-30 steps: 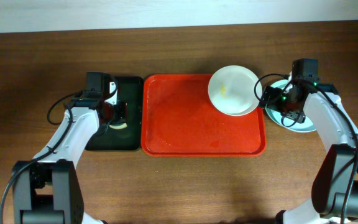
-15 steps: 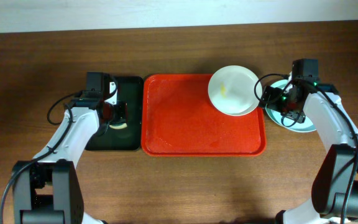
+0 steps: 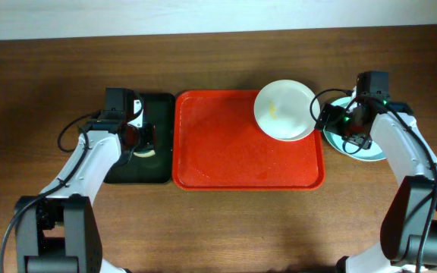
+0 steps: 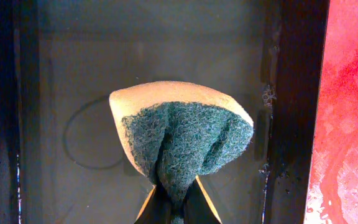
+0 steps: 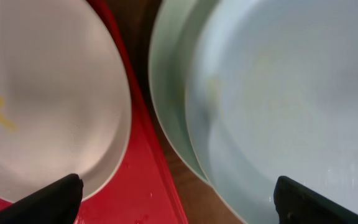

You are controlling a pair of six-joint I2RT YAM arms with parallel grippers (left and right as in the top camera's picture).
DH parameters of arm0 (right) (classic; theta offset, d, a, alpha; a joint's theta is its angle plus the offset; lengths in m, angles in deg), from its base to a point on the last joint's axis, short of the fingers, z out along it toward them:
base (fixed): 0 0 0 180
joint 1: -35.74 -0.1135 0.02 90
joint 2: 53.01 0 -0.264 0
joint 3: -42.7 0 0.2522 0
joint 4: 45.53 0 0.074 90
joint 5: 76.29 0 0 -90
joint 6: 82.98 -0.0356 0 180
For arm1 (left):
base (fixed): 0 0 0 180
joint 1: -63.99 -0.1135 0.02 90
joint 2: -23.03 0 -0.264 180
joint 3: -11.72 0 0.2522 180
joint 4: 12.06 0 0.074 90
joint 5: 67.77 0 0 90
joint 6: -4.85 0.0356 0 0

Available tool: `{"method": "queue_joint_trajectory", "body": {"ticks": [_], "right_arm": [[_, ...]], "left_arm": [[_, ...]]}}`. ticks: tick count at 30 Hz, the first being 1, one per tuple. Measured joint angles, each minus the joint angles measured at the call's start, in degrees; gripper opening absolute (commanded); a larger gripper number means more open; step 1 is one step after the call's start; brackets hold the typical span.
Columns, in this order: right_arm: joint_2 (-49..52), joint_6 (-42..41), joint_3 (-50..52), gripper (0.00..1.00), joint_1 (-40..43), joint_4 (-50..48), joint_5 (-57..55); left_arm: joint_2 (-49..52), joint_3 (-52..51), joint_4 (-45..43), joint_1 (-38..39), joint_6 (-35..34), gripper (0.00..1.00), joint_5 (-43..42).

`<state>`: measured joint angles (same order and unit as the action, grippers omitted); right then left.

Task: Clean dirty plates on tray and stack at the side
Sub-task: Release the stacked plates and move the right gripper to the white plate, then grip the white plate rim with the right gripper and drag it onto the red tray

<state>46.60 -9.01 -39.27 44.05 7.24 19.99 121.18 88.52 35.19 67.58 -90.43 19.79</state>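
Plates stand in two places: one white plate (image 3: 284, 110) with a yellow smear lies at the far right corner of the red tray (image 3: 234, 155), its edge over the tray's rim, and two pale blue plates (image 3: 370, 152) sit stacked on the table just beside the tray's right edge. The right gripper (image 5: 179, 198) hangs with its jaws spread wide and nothing between them, above the narrow gap between the white plate and the blue stack. The left gripper (image 4: 178, 200) is pinched tight on a sponge (image 4: 182, 140), green scouring face bunched towards the camera, over the black tray (image 3: 161, 173) that lies against the red tray's left edge. Nothing on the table has shifted in the last second; the left arm is still and the right one is moving, so the white plate looks to be the one not yet cleaned, and the sponge is well apart from it, a full tray-length away. The rest of the red tray is bare, giving the left arm room to cross. On the right, space is tight: white plate, tray rim and blue stack lie close together.
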Motion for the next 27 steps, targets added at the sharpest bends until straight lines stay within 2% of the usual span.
{"method": "queue_joint_trajectory", "body": {"ticks": [1, 3, 5, 12, 17, 22, 27], "right_arm": [[0.00, 1.95, 0.04, 0.72, 0.00, -1.51, 0.24], [0.00, 5.07, 0.09, 0.40, -0.13, -3.43, 0.31], [0.00, 7.54, 0.20, 0.27, -0.46, -5.62, 0.31], [0.00, 13.11, 0.31, 0.31, -3.48, -17.75, 0.46], [1.18, 13.77, 0.31, 0.36, -3.65, -21.38, 0.50], [4.72, 13.92, 0.31, 0.36, -3.65, -25.05, 0.48], [7.61, 13.97, 0.31, 0.38, -3.65, -27.36, 0.48]], "left_arm": [[0.00, 0.00, -0.04, 0.00, 0.00, 0.01, -0.02], [0.00, 0.00, -0.15, 0.00, 0.02, 0.00, -0.04], [0.00, 0.00, -0.15, 0.00, 0.00, 0.00, -0.17], [0.00, 0.00, -1.29, 0.00, 0.00, 0.00, -0.20], [2.51, 0.00, -3.13, 0.00, 0.02, 0.00, -0.09], [6.82, -0.33, -3.34, 0.00, 0.15, 0.00, 1.62], [6.93, -0.37, -3.43, 0.00, 0.15, 0.00, 2.05]]}}
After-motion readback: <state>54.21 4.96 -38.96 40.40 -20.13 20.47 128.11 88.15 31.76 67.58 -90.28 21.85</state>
